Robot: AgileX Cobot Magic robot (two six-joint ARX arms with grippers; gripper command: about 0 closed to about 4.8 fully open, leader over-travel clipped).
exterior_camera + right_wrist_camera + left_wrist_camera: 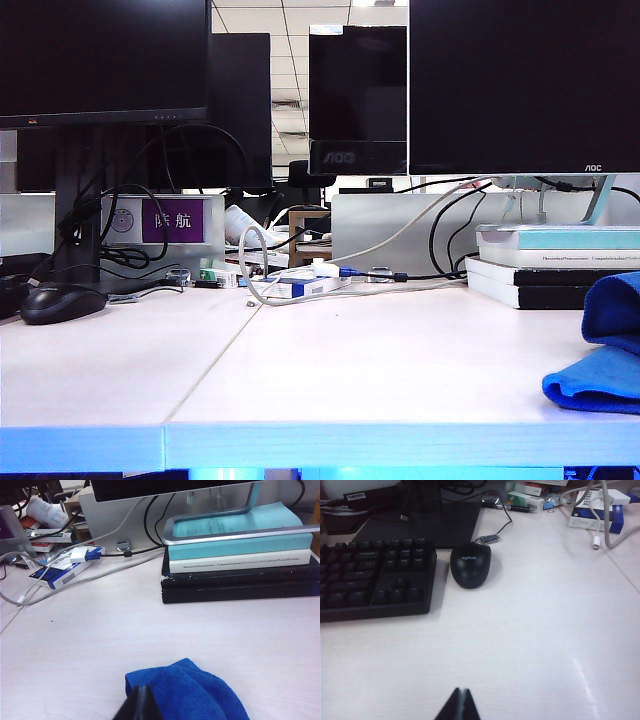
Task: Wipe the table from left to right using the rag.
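The rag [597,375] lies on the table [330,370] at its right side, cut off by the exterior view's edge, below a stack of books [555,265]. The right gripper [141,700], only its dark tips showing, is closed over the rag [192,692]; whether it grips cloth is unclear. The left gripper [460,705] is closed, empty, above bare table near the mouse [470,565] and keyboard [372,577]. Neither arm shows in the exterior view.

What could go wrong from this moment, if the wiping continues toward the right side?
The bright blue microfibre rag already lies at the white table's right end, so it could slip off the edge. The shut right gripper is over it; whether it grips is unclear. Loose grey cables and stacked books nearby could snag. The shut left gripper hovers near the black mouse.
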